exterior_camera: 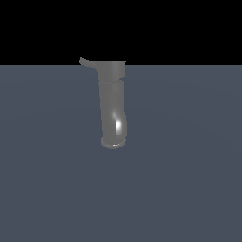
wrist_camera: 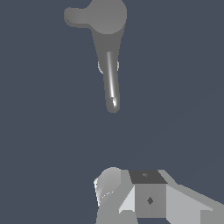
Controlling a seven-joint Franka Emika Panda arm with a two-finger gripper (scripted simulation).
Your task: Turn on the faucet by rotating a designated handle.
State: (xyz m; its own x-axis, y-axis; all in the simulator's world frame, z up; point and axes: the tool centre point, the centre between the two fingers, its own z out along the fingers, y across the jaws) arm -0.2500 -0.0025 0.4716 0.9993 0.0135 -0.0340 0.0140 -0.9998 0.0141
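None of the task appears done. Largest item: the floor (exterior_camera: 189, 189), a plain grey-blue surface. On it stands the faucet (exterior_camera: 112, 106), upright, its rounded rim at the base and its wider cap at the top. The handle (exterior_camera: 86, 62) juts from the cap toward the exterior view's left, untouched. The gripper (wrist_camera: 131, 197) shows only in the wrist view, well apart from the faucet; whether its fingers are spread cannot be told. Approach, contact and rotation all remain.
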